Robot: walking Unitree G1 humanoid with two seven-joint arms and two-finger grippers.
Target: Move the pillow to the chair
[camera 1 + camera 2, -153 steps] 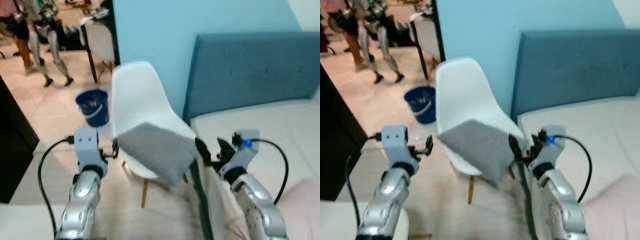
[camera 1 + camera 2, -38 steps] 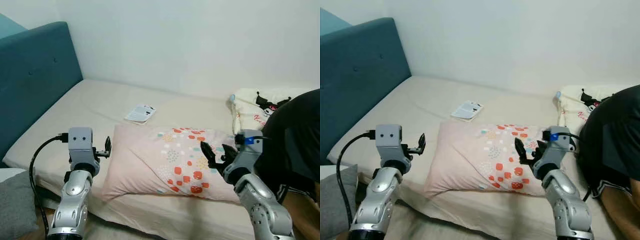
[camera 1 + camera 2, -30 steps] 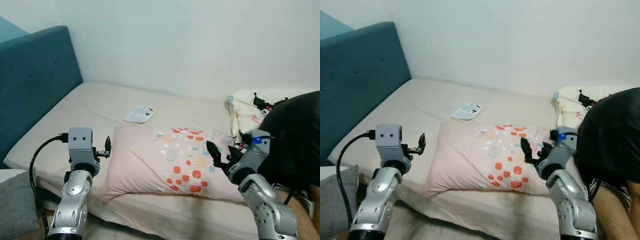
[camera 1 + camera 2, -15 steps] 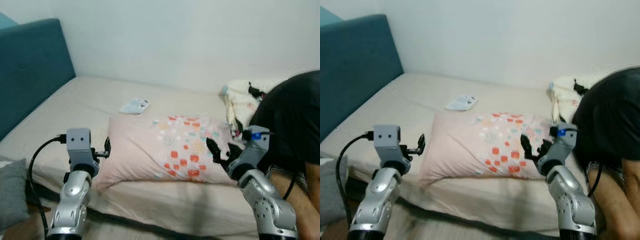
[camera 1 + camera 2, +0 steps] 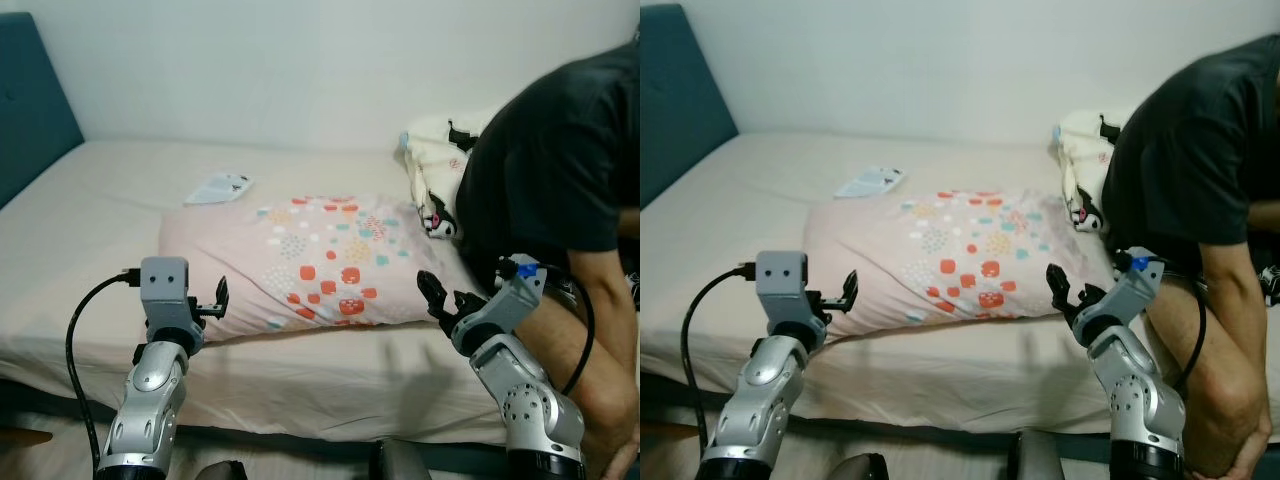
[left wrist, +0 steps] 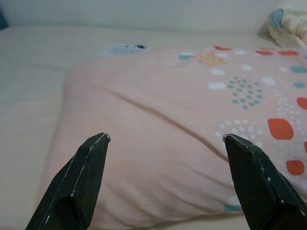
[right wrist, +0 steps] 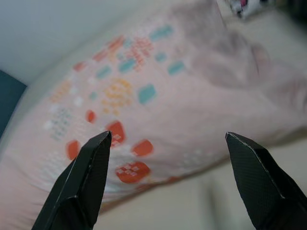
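A pink pillow [image 5: 310, 265] with red, teal and orange spots lies flat on the bed [image 5: 90, 240], near its front edge. My left gripper [image 5: 220, 300] is open just short of the pillow's left front corner. In the left wrist view the pillow [image 6: 168, 96] lies spread beyond the open left gripper [image 6: 165, 137]. My right gripper [image 5: 438, 297] is open, close to the pillow's right front corner. The right wrist view has the pillow [image 7: 158, 100] straight ahead of the right gripper [image 7: 168, 136], nothing between its fingers.
A person in a black shirt [image 5: 560, 160] sits on the bed's right side, a knee [image 5: 1230, 390] close to my right arm. A white leaflet [image 5: 218, 186] lies behind the pillow. A cream printed blanket [image 5: 435, 160] is at the back right. The blue headboard [image 5: 30, 90] stands far left.
The camera has swung right: the headboard has slid to the left edge and the person has come further into view. Both open grippers now sit lower, at the pillow's front corners.
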